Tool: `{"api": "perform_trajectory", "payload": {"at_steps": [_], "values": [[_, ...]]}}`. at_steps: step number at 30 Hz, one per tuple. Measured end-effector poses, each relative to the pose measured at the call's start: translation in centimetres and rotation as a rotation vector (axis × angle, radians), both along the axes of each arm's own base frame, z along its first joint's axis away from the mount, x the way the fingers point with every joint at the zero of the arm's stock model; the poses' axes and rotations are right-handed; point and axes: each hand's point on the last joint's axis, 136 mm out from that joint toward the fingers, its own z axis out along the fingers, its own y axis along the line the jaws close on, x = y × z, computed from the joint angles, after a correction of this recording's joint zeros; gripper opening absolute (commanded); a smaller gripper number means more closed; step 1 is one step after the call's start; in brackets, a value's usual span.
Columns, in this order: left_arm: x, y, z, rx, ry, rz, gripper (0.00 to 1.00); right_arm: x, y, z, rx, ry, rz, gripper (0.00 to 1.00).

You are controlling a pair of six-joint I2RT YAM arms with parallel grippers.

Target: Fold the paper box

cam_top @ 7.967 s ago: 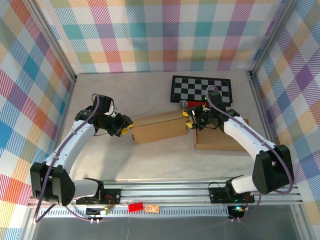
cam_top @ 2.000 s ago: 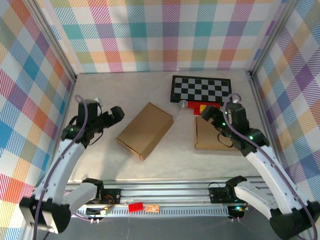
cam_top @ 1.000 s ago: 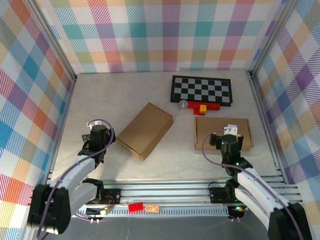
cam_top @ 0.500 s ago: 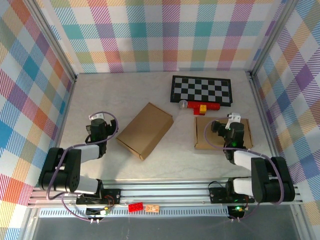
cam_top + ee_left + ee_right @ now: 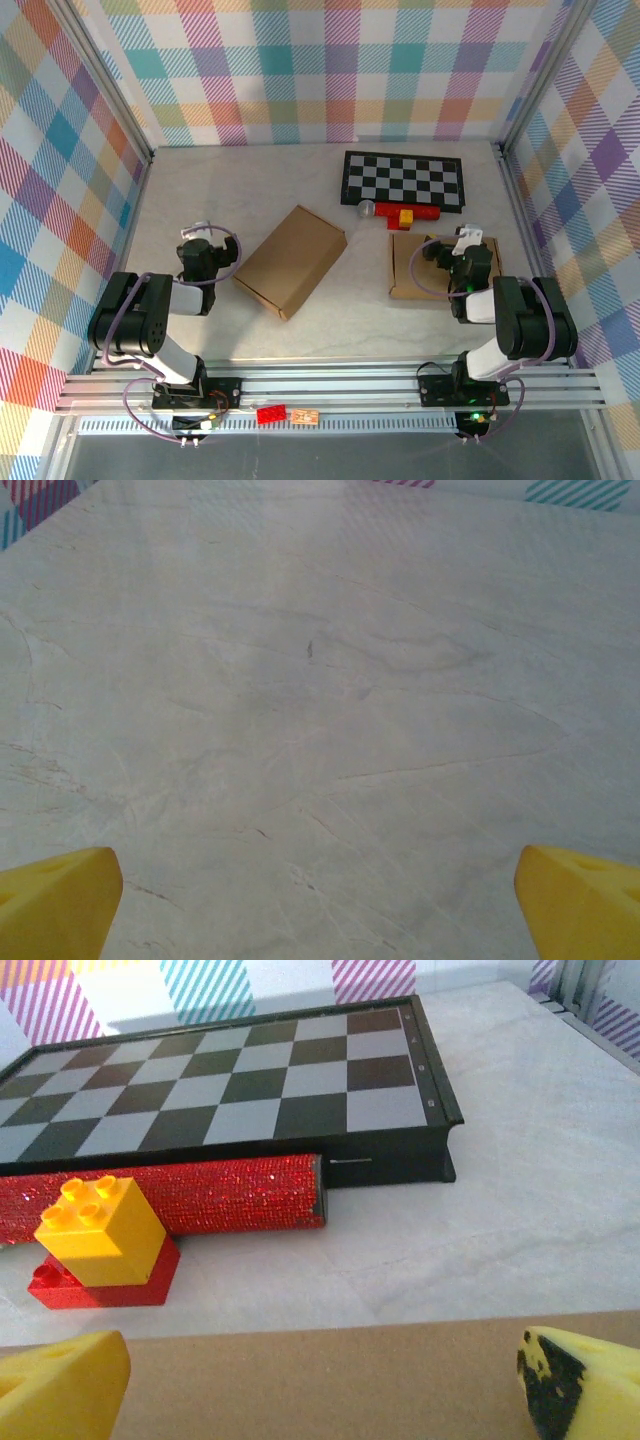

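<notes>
Now | both jaws spread, empty | paper box (image 5: 291, 260) brown cardboard, rectangular | table (image 5: 320, 680) smooth, marbled

No text, label, brand, number or sign can be read. The small red part (image 5: 270, 413) on the front rail is too small to make out any marking.
</notes>
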Motion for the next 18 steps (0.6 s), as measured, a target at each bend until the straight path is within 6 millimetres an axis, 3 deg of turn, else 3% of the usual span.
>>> {"api": "perform_trajectory", "payload": {"at_steps": [5,9,18], "values": [[0.4,-0.1,0.5,0.010,-0.013,0.006,1.00,1.4,0.3,0.3,-0.021,0.029,-0.018,0.99],[0.4,-0.1,0.5,0.012,-0.012,0.008,1.00,3.1,1.1,1.8,-0.044,0.011,-0.009,0.99],[0.5,-0.4,0.6,0.029,-0.013,-0.001,1.00,2.8,0.9,0.8,-0.060,0.051,-0.020,0.99]]}}
